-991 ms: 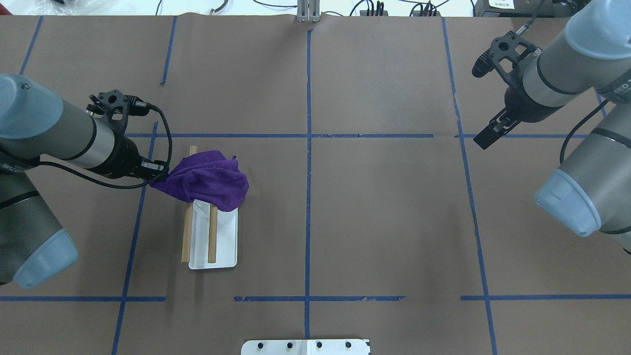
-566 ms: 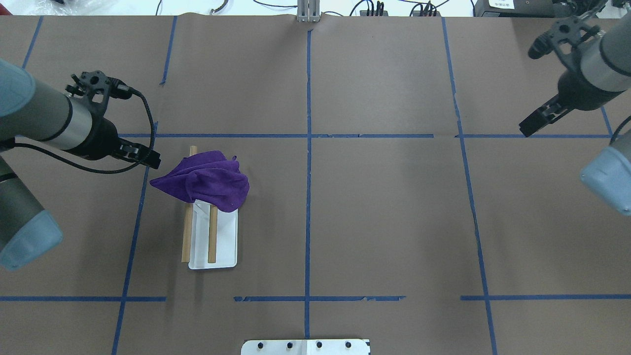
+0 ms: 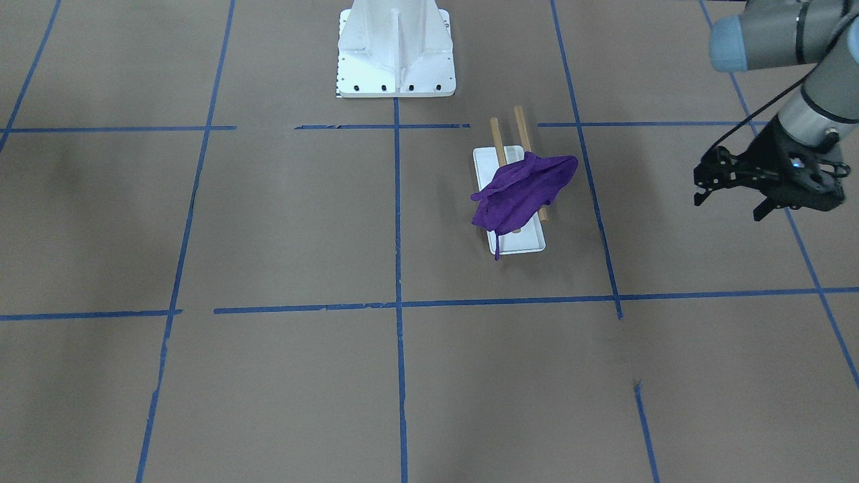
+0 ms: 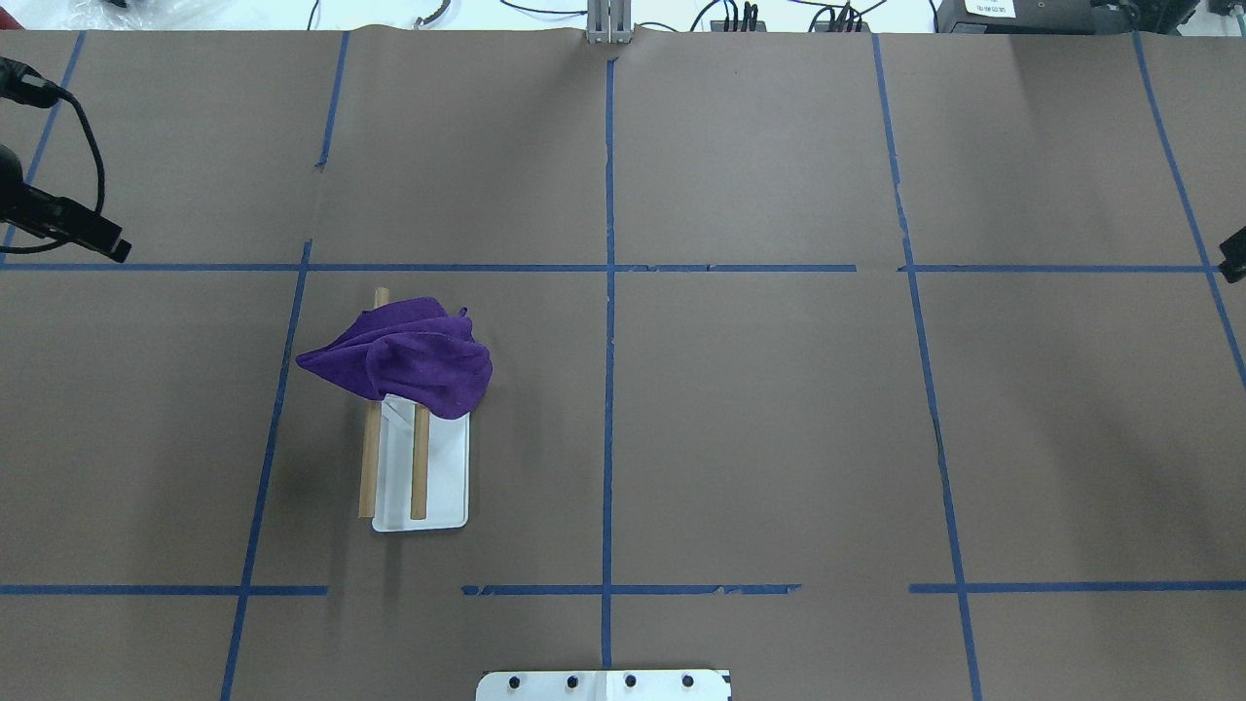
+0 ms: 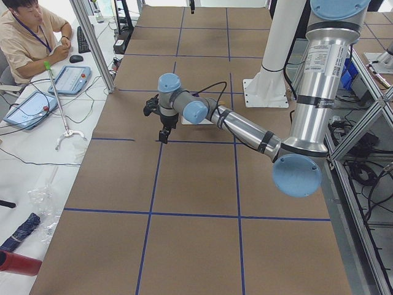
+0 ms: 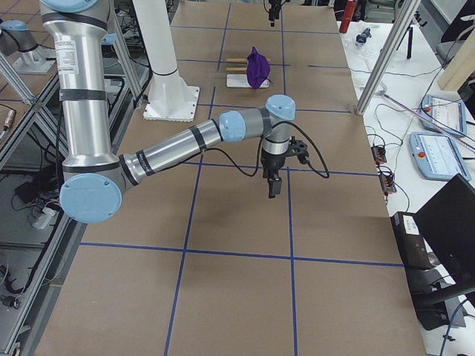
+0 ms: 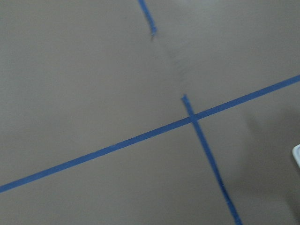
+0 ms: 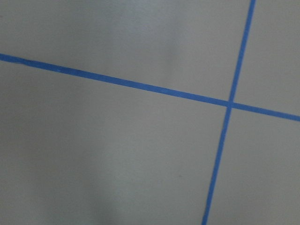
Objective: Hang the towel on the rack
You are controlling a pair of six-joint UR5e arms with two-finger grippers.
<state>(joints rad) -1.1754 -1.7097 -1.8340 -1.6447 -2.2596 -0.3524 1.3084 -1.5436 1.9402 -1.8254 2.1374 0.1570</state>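
Holds nothing in left gripper (image 3: 728, 206), jaws apart, well clear of purple towel (image 3: 520, 191) bunched over wooden rack (image 3: 522, 127) on table (image 3: 268, 221); right gripper (image 6: 272, 185) also empty, jaws apart.

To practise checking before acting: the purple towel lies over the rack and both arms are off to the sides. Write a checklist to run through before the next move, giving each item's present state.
1. Towel on rack: ok, draped over both wooden rails at one end.
2. Towel spread flat: not ok, it is bunched, with one corner jutting past the outer rail.
3. Left gripper apart from towel: ok, holds nothing.
4. Right gripper apart from rack: ok.
5. Jaws open: ok, both.
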